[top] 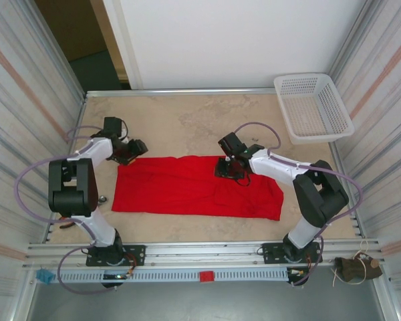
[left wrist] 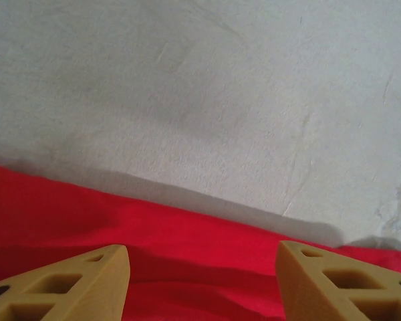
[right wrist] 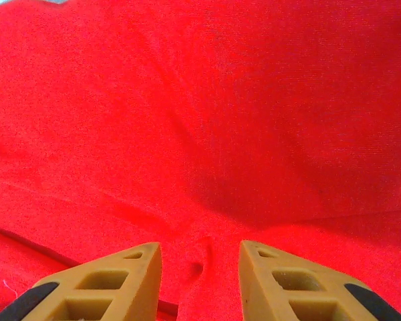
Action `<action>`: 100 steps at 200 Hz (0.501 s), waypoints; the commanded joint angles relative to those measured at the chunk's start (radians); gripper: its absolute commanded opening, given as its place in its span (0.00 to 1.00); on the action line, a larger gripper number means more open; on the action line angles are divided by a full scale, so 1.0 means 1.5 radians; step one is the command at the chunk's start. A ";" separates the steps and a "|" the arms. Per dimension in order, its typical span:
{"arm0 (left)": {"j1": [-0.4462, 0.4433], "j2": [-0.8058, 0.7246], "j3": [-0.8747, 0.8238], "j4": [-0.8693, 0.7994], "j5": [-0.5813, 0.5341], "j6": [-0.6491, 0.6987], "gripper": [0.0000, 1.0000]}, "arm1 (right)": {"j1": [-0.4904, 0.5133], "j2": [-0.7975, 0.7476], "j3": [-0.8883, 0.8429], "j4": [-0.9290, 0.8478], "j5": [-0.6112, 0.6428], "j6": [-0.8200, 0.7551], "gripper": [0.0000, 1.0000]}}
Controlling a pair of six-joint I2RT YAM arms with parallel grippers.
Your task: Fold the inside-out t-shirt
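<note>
The right gripper [right wrist: 199, 246] lies closest to the lens in the right wrist view. Its two tan fingers [right wrist: 107, 284] stand partly apart, low over the inside-out t-shirt [right wrist: 207, 120]. A small pucker of red cloth rises in the gap, but neither pad visibly presses it. Treat this gripper as released, not clamped. The pucker suggests the jaws are set here to gather a pinch of fabric.

The left gripper [left wrist: 204, 251] has its jaws wide apart with nothing between them. It hangs over the far edge of the t-shirt, where red cloth meets the bare table [left wrist: 220, 100]. This placement suits a grasp on the edge line rather than on the middle of the cloth.

In the overhead view the t-shirt [top: 187, 187] lies flat on the table as a long band across the middle, between the two arms. The plain red side is up and no print shows. The left gripper [top: 135, 148] sits at the band's far left corner. The right gripper [top: 228, 167] sits over the cloth, inside the far edge, right of centre.

Both grippers are near the same long edge. This probably serves to lift that edge evenly and carry it over in one fold. The white mesh basket [top: 304, 79] stands in the far right corner, well apart from the cloth.

Caution: a shallow pinch may take the top layer only.
</note>
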 commanded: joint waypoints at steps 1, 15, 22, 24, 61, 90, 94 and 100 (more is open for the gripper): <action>0.003 -0.066 -0.065 -0.042 -0.026 -0.012 0.59 | -0.007 -0.006 -0.002 0.004 -0.013 -0.011 0.34; 0.004 -0.124 -0.121 -0.033 -0.032 -0.022 0.60 | -0.011 -0.019 -0.014 0.002 -0.012 -0.007 0.34; 0.005 -0.152 -0.146 -0.031 -0.029 -0.024 0.60 | -0.013 -0.027 -0.018 0.002 -0.013 -0.007 0.34; 0.005 -0.160 -0.151 -0.031 -0.029 -0.024 0.60 | -0.014 -0.030 -0.020 0.001 -0.013 -0.007 0.34; 0.014 -0.276 -0.229 -0.047 -0.003 -0.052 0.60 | -0.025 -0.060 -0.025 -0.006 -0.016 -0.006 0.34; 0.012 -0.276 -0.190 -0.019 0.001 -0.079 0.60 | -0.031 -0.056 -0.005 -0.015 -0.012 -0.015 0.34; 0.012 -0.266 -0.179 -0.011 0.004 -0.083 0.60 | -0.033 -0.055 -0.003 -0.016 -0.012 -0.015 0.34; 0.008 -0.246 -0.163 0.002 0.012 -0.086 0.60 | -0.036 -0.052 0.000 -0.019 -0.011 -0.016 0.34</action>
